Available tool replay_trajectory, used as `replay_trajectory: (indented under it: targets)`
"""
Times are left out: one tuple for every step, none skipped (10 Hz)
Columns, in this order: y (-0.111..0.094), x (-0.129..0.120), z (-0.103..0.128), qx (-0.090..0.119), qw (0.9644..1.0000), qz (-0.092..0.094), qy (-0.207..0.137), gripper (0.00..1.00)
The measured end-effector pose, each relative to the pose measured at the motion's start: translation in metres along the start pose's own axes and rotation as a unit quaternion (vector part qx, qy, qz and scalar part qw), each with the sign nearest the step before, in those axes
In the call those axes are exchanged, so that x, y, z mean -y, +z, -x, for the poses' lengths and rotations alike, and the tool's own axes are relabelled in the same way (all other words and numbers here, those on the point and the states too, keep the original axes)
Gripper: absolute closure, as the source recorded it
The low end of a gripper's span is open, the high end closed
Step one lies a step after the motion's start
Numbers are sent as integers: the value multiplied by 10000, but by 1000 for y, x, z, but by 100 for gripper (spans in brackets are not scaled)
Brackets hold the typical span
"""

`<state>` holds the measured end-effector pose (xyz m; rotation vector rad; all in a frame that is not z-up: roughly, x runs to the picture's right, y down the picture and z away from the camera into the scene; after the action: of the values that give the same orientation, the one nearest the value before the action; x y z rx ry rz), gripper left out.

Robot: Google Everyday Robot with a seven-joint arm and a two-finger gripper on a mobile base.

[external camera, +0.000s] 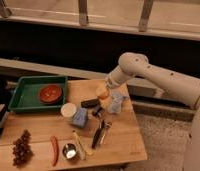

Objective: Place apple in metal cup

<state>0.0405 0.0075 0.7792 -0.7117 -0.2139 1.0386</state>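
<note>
The apple (101,91) is a small orange-yellow fruit held at the tip of my gripper (103,89), over the right side of the wooden table (120,145). The gripper is shut on it, and the white arm reaches in from the right. The metal cup (69,150) is a small shiny silver cup standing near the table's front edge, well to the front left of the gripper and apart from it.
A green tray (22,96) with a red-brown bowl (50,93) stands back left. A white cup (68,109), a blue object (80,117), a black item (90,103), a grey-blue object (116,102) and dark utensils (99,134) lie mid-table. A red chili (54,149) and grapes (22,147) lie front left.
</note>
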Motion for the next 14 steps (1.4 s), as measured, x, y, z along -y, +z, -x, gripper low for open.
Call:
replay_trajectory:
  targets:
    - [0,0,0,-1,10000,-1,4,96]
    - [0,0,0,3,10000,-1,3,96]
    - [0,0,0,-13,10000,-3,-9,96]
    - [2,-2,0,-52,10000,-12,-56,96]
    - [6,-10,-1,-101,9998,15,-151,96]
    - [10,-24,-6,-156,9995,79,-259,96]
    - [12,-39,-13,-185,9991,134,-346,96]
    - [13,-53,-20,-185,9987,192,-427,96]
    - [13,-73,-28,-164,9979,287,-561,96]
    - [11,-92,-36,-136,9965,396,-728,96]
    - [9,-107,-40,-120,9946,511,-898,96]
    - [10,-121,-44,-141,9921,634,-1070,96]
    - [14,-140,-48,-256,9865,837,-1385,96]
    - [18,-159,-54,-460,9784,1022,-1738,96]
